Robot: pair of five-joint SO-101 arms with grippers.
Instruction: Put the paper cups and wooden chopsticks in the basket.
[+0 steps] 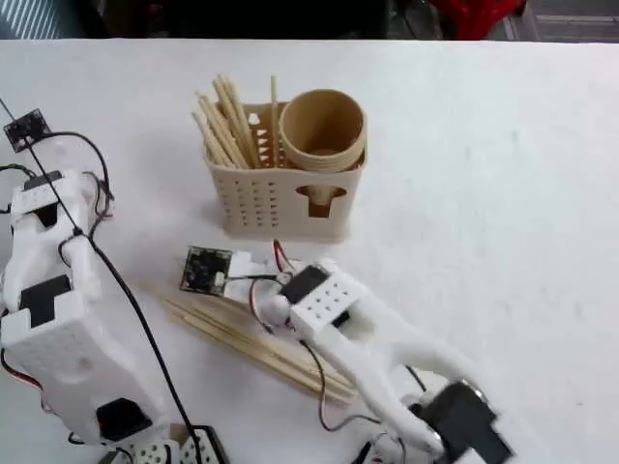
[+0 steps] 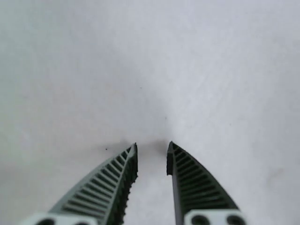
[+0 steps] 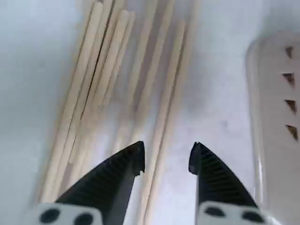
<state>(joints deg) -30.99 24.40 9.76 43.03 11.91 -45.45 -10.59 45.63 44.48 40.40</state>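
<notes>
Wood: loose chopsticks (image 1: 242, 336) lay in a flat bundle on the white bench (image 1: 503, 193), at about 6 o'clock from the basket (image 1: 280, 208), running from 10 o'clock down to 4 o'clock. Part of the bundle was hidden under the right arm (image 1: 329, 304).

Cream perforated basket stood upright, just toward 12 o'clock of bench centre. Its 3 o'clock compartment held nested paper cups (image 1: 322, 130), mouths up. The 9 o'clock compartment held standing chopsticks (image 1: 227, 124), fanned and leaning toward 11 o'clock.

Right claw (image 3: 166, 157) was released, with its jaws parted. It hung low over the loose chopsticks (image 3: 112, 70), and two sticks ran beneath the gap between the tips. Nothing was gripped. The basket wall (image 3: 274, 122) was close beside it.

Left arm (image 1: 48, 319) sat along the 8 o'clock edge of the bench, well apart from the basket and sticks. Left claw (image 2: 151, 159) was slightly parted and empty, its tips close over bare bench (image 2: 150, 70).
</notes>
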